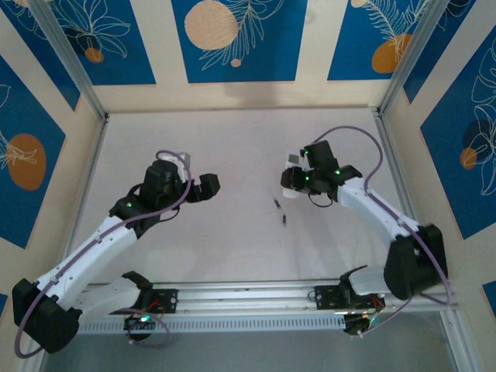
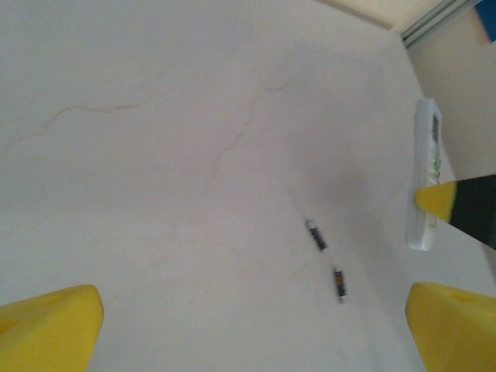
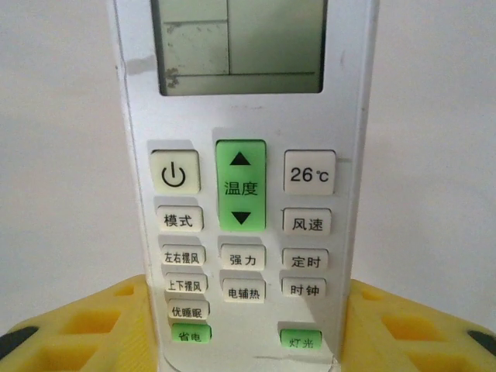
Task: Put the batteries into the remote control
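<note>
The remote control (image 3: 248, 194) is held display-up well above the counter (image 1: 232, 139), so its back, where the cells presumably go, faces down. The right hand (image 3: 249, 337) straddles its button end with yellow pads (image 3: 85, 329) against both long edges. It appears to be gripping the remote, though how firmly is hard to judge. The hold is probably meant to carry it toward the left hand. The batteries (image 2: 316, 235) lie loose, nearly end to end on a slant, near the remote toward the middle. The left hand (image 2: 248, 333) hangs apart on their other side, angled down toward them, fingers spread wide and holding nothing.
</note>
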`<action>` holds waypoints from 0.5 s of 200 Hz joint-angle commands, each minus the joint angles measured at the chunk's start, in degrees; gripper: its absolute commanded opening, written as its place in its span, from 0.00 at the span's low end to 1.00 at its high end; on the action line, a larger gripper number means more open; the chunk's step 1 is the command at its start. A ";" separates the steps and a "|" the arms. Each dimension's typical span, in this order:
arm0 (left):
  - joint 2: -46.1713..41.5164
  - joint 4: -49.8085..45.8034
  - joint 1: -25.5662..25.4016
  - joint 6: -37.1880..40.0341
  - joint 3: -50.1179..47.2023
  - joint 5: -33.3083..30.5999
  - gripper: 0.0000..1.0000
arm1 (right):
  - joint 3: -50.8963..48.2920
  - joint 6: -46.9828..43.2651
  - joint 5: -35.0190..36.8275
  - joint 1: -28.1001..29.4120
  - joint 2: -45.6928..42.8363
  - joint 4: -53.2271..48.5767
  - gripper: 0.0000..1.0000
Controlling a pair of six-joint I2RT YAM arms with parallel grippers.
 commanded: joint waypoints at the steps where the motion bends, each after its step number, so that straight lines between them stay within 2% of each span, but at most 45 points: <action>1: 2.49 4.90 0.00 -5.08 5.88 5.93 0.95 | -0.21 1.66 -15.95 3.31 -2.00 6.85 0.51; 39: 9.54 5.28 0.03 -7.85 13.68 13.59 0.77 | 3.99 0.19 -22.24 10.30 -0.79 7.44 0.51; 66: 11.88 6.73 -0.04 -10.82 13.93 15.48 0.71 | 6.23 -0.97 -22.57 14.09 0.55 7.68 0.51; 100: 13.18 6.19 -0.08 -13.53 12.59 16.25 0.65 | 7.06 -0.29 -23.38 15.54 1.59 9.84 0.51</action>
